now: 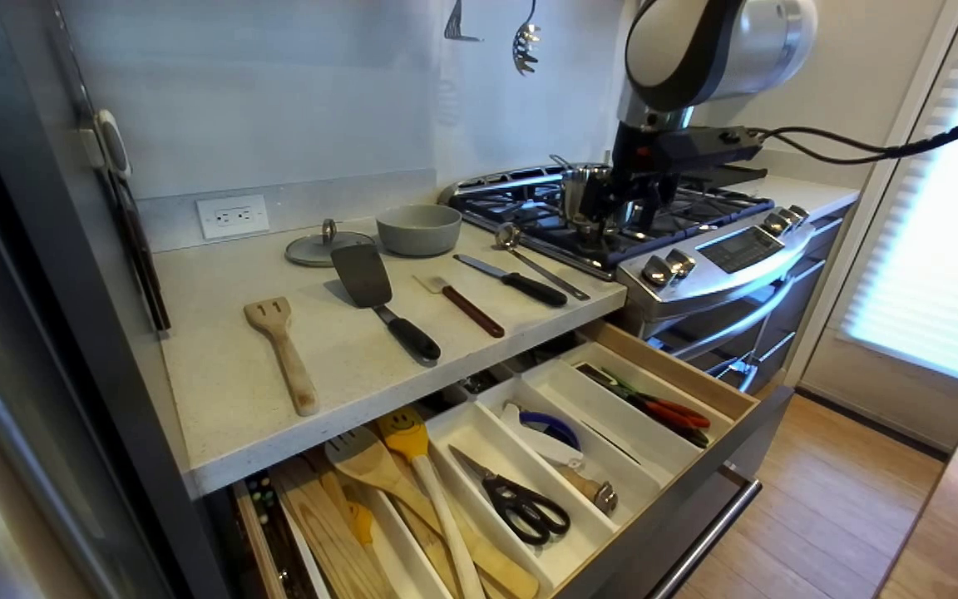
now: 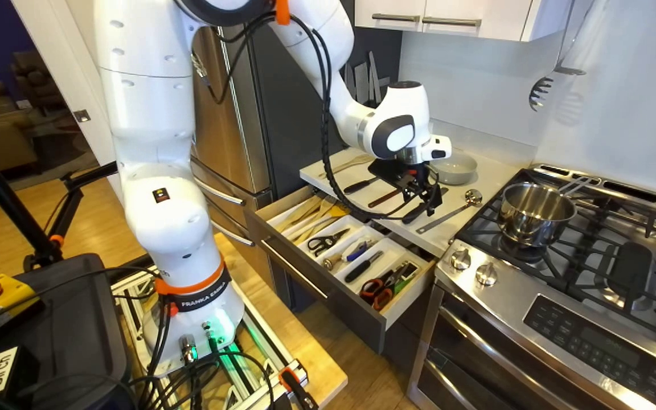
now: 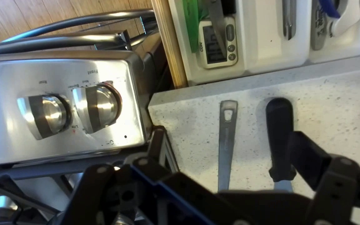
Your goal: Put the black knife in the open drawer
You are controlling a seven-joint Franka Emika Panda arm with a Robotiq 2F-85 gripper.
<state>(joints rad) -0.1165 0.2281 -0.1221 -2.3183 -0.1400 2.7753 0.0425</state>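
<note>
Jaws standing well apart, the tool [image 3: 241, 168] hangs from the white arm [image 2: 148, 131] above where the worktop [image 1: 354, 358] meets the stove [image 2: 499, 302]. The black knife [image 1: 533, 289] lies flat on the worktop, its handle toward the open drawer [image 1: 687, 507] and its blade toward the wall [image 1: 279, 100]. I see a steel ladle [image 3: 227, 143] on one side of it and a brown-handled utensil [image 1: 472, 310] on the other. In the wrist view one finger overlaps the edge of the knife's handle, but in an exterior view the whole knife shows, clear of the tool.

Below the worktop's front edge the drawer stands pulled out, parted by pale dividers. I make out wooden utensils [image 1: 362, 466] toward one end, black-handled scissors [image 1: 502, 490] in a middle compartment, and red-handled scissors [image 1: 674, 410] in the compartment nearest the stove. Further along the worktop lie a black spatula [image 1: 367, 283] and a wooden spatula [image 1: 286, 353], with a round lid [image 1: 308, 252] and a grey bowl [image 1: 418, 237] closer to the wall. On the stove sits a steel pot [image 2: 536, 219], its handle pointing toward the back.
</note>
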